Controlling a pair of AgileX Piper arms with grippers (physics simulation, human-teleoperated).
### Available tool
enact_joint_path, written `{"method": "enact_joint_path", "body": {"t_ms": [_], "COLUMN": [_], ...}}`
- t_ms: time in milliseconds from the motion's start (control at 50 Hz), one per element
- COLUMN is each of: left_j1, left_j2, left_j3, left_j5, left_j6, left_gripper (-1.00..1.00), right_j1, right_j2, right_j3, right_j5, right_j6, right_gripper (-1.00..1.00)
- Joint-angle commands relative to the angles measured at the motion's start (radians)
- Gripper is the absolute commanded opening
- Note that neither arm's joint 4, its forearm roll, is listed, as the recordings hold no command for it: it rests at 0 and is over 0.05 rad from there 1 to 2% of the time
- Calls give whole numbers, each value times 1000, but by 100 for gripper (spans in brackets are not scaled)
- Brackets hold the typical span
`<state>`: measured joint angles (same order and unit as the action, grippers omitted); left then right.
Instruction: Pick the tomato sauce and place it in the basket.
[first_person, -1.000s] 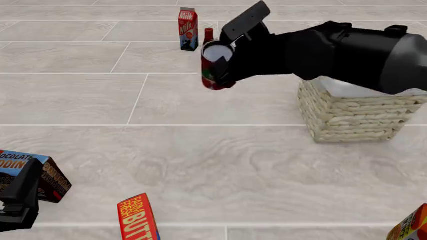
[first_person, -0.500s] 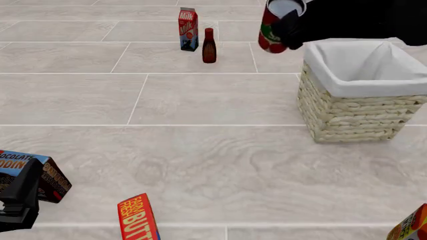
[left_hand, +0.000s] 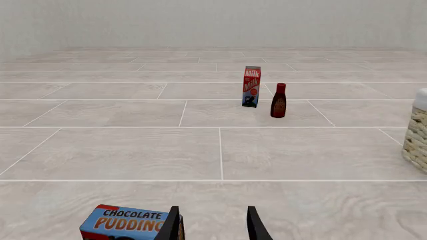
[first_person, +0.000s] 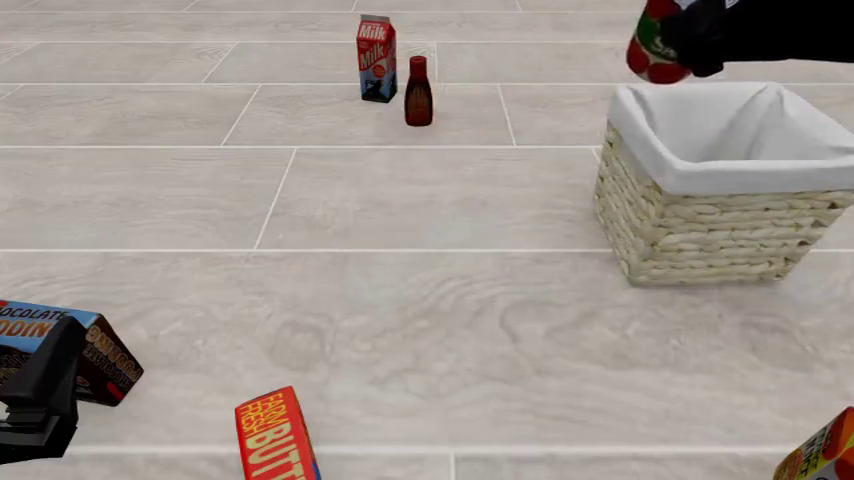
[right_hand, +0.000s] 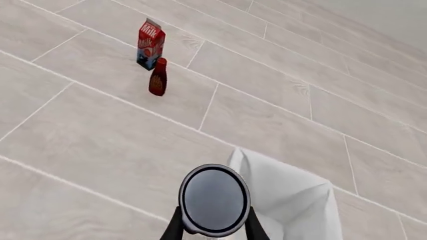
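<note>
- Tomato sauce (first_person: 657, 48) hangs in the air above the far left corner of the basket (first_person: 694, 225), clasped by the right tool (right_hand: 213, 227) (the arm itself runs out of the front view at the top right).
- Right tool: clenched on the can. In the right wrist view both fingers (right_hand: 175, 227) flank the can's body just below its dark metallic top, so the can stays upright and its label side faces the front camera.
- Carry height: the can's underside appears to sit above the white cloth lining folded over the rim, which presumably lets it pass the rim without snagging the cloth.
- Position relative to target: the wrist view shows the can at the basket's left edge, not yet over the middle of the opening. Judgement: the transport step is nearly complete; further travel toward the centre is advisable before release, since a drop here could strike the rim.
- Left tool (left_hand: 213, 227): released, jaws apart and holding nothing, parked low at the near left of the tabletop (first_person: 427, 320) just beside the chocolate pudding box (left_hand: 127, 225).
- Non-task items: milk carton (first_person: 376, 58) and dark red bottle (first_person: 418, 92) stand upright, close together, well apart from the basket.
</note>
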<state>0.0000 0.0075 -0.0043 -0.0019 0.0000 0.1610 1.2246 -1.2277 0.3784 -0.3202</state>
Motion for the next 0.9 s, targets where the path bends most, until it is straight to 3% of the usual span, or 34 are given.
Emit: {"method": "enact_joint_path", "body": {"t_ms": [20,60,420,900], "left_j1": [0,0,0,0], "left_j2": [0,0,0,0], "left_j3": [0,0,0,0], "left_j5": [0,0,0,0], "left_j6": [0,0,0,0], "left_gripper": [100,100,100,100], "right_j1": [-95,-141,-267,-292], "right_j2": [-33,-41,10,94], "right_j3": [37,54,52,8], "right_j5": [-21,-48,-77,-86], "right_j6": [20,-4,16,53], "right_gripper": [-100,-100,-100,-100]}}
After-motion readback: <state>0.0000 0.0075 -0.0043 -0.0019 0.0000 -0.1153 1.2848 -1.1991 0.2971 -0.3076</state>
